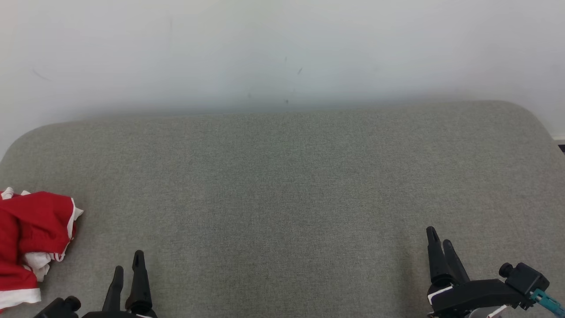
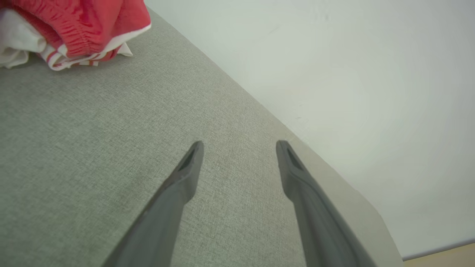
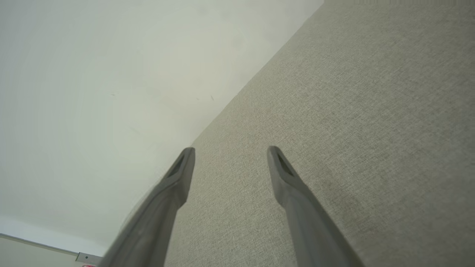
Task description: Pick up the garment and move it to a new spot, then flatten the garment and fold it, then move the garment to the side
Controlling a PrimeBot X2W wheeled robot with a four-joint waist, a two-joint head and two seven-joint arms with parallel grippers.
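Red garment [image 1: 35, 225] crumpled far left; L gripper [image 2: 240, 143], R gripper [image 3: 231, 148] spread apart, empty.

Nothing legible appears in any view: no writing, label, brand, number or sign. The crumpled red fabric garment with white trim [image 1: 37, 221] shows only plain red-and-white stripes along one edge. The grey woven upholstered surface [image 1: 282, 185] is bare cloth. The pale wall [image 1: 282, 48] carries a few faint scuffs that form no letters.
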